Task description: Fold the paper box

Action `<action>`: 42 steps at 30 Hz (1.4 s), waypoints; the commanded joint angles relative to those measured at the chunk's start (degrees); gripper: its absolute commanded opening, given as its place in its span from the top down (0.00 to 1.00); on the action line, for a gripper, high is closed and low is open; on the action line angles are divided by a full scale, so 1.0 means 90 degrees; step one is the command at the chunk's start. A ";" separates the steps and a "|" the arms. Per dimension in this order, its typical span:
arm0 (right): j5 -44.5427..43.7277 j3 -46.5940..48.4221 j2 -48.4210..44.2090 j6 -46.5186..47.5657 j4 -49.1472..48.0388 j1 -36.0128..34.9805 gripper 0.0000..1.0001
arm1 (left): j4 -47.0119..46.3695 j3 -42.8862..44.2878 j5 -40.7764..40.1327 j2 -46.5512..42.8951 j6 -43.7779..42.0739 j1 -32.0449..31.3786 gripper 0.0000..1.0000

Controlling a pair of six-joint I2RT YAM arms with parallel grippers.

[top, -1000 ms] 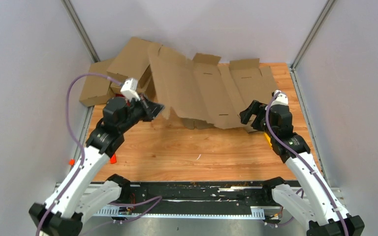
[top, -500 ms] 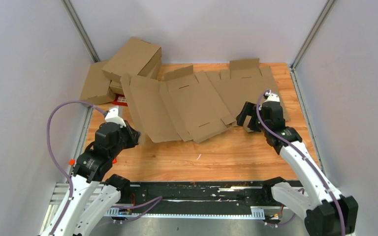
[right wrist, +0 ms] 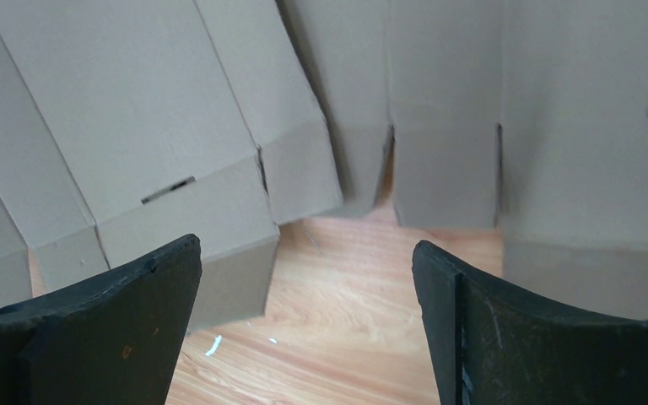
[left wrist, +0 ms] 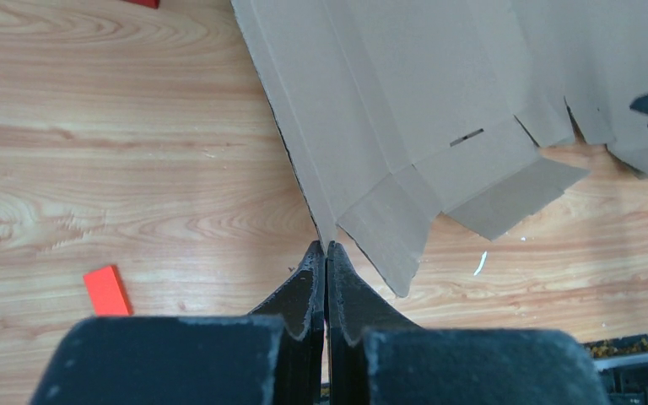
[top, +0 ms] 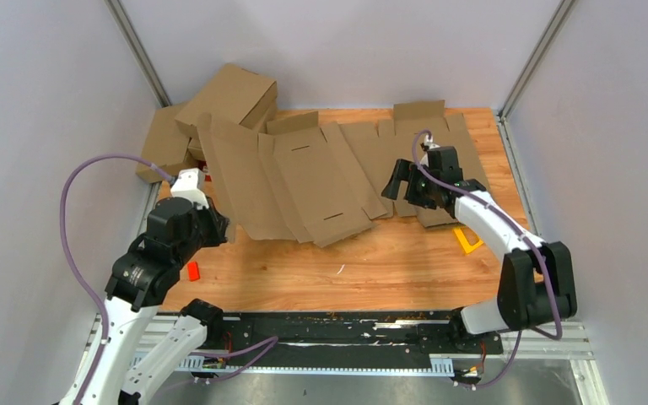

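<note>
I see the paper box (top: 304, 181) lying unfolded on the table (top: 371, 261), a bit left of the middle; its near corner comes right up to the tips of my left pincer (left wrist: 326, 253), which is squeezed tight with no gap; I cannot tell if it pinches any card; my right pincer (right wrist: 305, 245) is spread wide and holds nothing, low over the near edge of another card sheet (top: 439, 143); folded boxes (top: 228, 97) sit at the back left; a red block (left wrist: 108, 289) lies near my left arm.
</note>
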State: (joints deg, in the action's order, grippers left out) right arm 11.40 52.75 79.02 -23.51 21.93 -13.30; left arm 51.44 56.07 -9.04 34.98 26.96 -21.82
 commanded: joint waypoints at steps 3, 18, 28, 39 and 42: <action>0.0914 0.0718 0.1003 0.0138 -0.0541 0.0012 0.06 | 0.0192 0.0261 0.0241 0.0146 -0.0601 0.0023 0.99; 0.1397 0.2662 0.3527 0.0553 -0.0316 -0.0048 0.16 | 0.0100 0.0181 0.0215 0.0114 -0.0842 0.0020 0.99; 0.2226 0.3016 0.4129 0.0771 -0.0382 -0.0327 0.26 | 0.0156 0.0228 0.0079 0.0079 -0.1014 0.0023 0.99; 0.2542 0.2798 0.4067 0.0741 -0.0412 -0.0451 0.77 | -0.0047 0.0053 0.0279 0.0126 -0.1037 0.0023 0.98; 0.1886 0.2616 0.4067 0.0730 -0.0342 -0.0404 0.93 | -0.0175 -0.0025 0.0521 0.0189 -0.0975 0.0023 0.98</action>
State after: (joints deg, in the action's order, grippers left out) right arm 33.08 78.00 116.46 -16.88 19.33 -17.39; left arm 53.54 56.55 -7.14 35.97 19.09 -21.82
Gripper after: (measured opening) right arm 0.151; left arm 0.022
